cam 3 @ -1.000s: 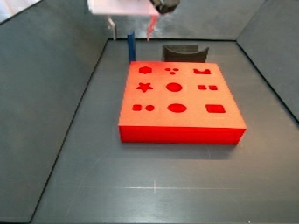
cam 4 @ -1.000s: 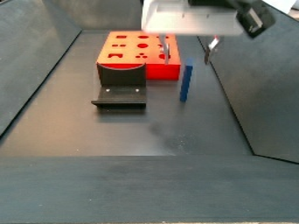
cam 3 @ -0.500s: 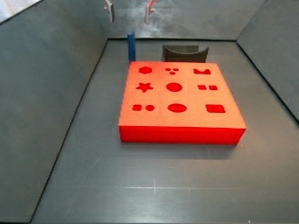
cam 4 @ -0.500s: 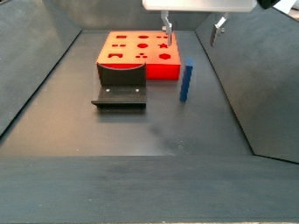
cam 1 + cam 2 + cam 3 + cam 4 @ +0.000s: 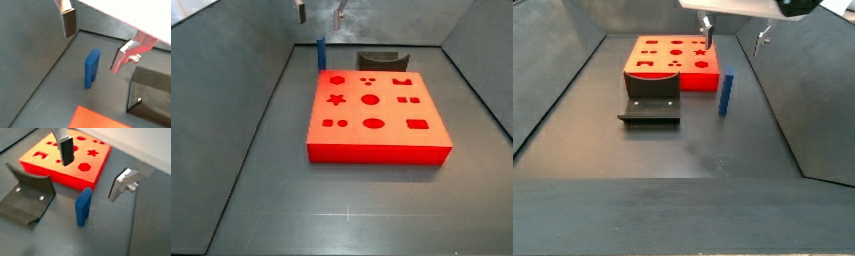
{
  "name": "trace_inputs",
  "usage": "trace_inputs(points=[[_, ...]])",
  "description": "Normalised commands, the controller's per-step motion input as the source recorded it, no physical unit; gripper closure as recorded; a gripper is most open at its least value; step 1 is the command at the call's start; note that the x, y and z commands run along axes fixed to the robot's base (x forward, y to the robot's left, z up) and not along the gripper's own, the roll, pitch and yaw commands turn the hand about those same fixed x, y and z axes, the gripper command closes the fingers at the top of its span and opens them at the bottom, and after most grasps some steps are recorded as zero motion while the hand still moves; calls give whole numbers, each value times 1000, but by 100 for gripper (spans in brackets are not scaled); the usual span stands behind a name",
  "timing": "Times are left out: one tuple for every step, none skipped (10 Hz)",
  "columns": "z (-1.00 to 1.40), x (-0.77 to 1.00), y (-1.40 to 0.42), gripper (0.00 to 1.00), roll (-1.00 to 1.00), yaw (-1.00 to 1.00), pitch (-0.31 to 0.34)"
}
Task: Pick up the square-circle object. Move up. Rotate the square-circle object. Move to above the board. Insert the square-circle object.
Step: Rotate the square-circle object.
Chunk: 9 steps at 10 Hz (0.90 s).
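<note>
Grey table [image 5: 673,160] carries all parts. Claw [image 5: 93,167] now hangs higher than a second ago, spread wide and empty, above the upright square-circle object [image 5: 83,213]. That block stands untouched just beside the board [image 5: 70,159]; descent and grasp remain pending.

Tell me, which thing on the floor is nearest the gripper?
The blue block, standing upright beside the red board. It is right below the open gripper; the dark fixture sits farther off.
</note>
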Motion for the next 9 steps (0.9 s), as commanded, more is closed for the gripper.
trace_inputs(points=[[-35,34,12,0,-6,-1000,1],[-33,34,12,0,-6,-1000,1],[-33,34,12,0,-7,-1000,2],[-33,34,12,0,-7,-1000,2],[-32,34,13,0,-8,-1000,2],[-32,34,13,0,-9,-1000,2],[-32,34,13,0,-10,-1000,2],[-32,34,13,0,-11,-1000,2],[-32,34,13,0,-13,-1000,2]])
